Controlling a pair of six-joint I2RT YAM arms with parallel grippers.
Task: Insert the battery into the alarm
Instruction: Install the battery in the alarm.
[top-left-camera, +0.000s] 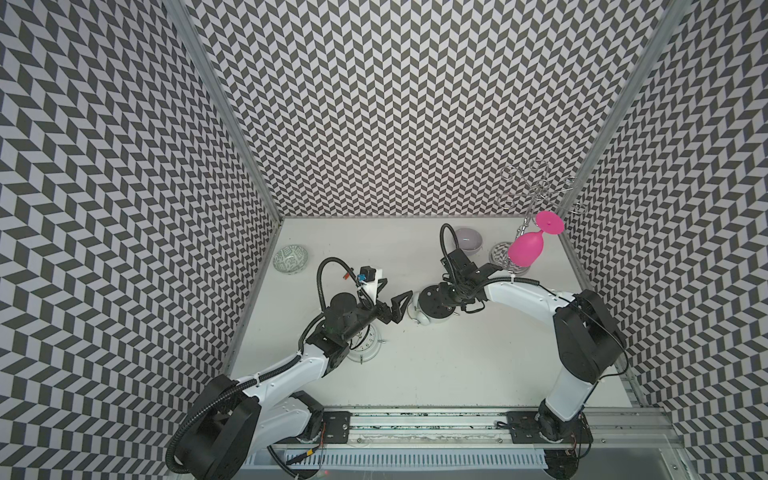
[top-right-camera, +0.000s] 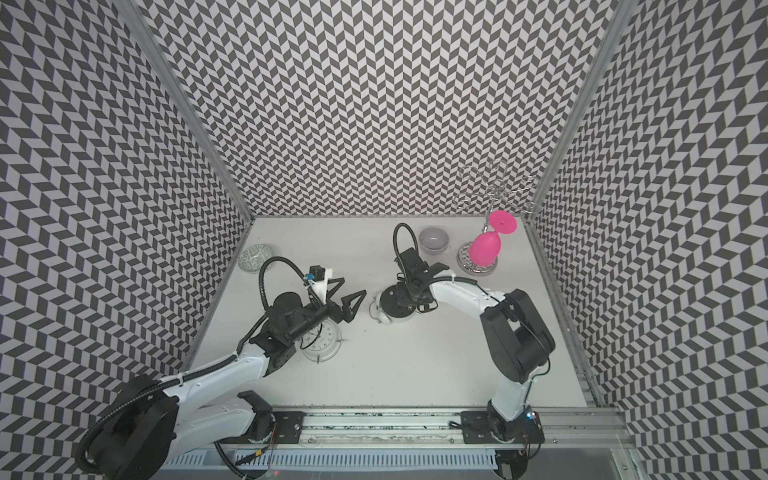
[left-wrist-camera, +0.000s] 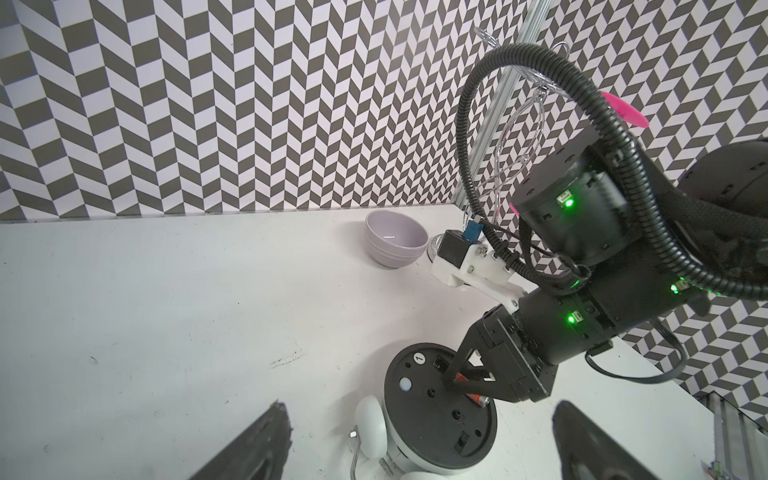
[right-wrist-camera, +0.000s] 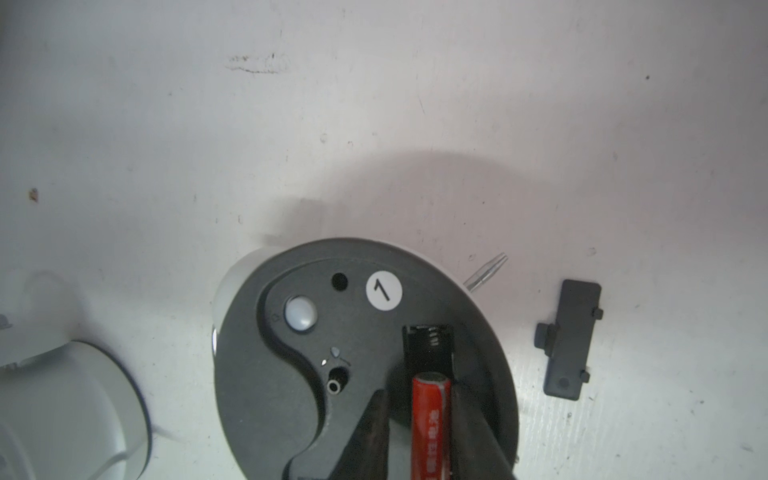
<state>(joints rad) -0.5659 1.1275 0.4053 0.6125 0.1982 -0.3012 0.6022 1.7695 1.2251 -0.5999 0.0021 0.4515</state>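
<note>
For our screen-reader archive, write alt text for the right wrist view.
A red battery sits between the jaws of the right gripper, its end over the open battery compartment in the black back of a face-down alarm clock. The detached compartment cover lies on the white table beside the clock.

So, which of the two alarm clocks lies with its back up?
The clock under the right tool: black back upward, red battery at its open slot. The other clock shows its dial.

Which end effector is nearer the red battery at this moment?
Right. The right end effector straddles the battery at the open compartment of the alarm. The left end effector hangs open beside the alarm, clear of the battery.
</note>
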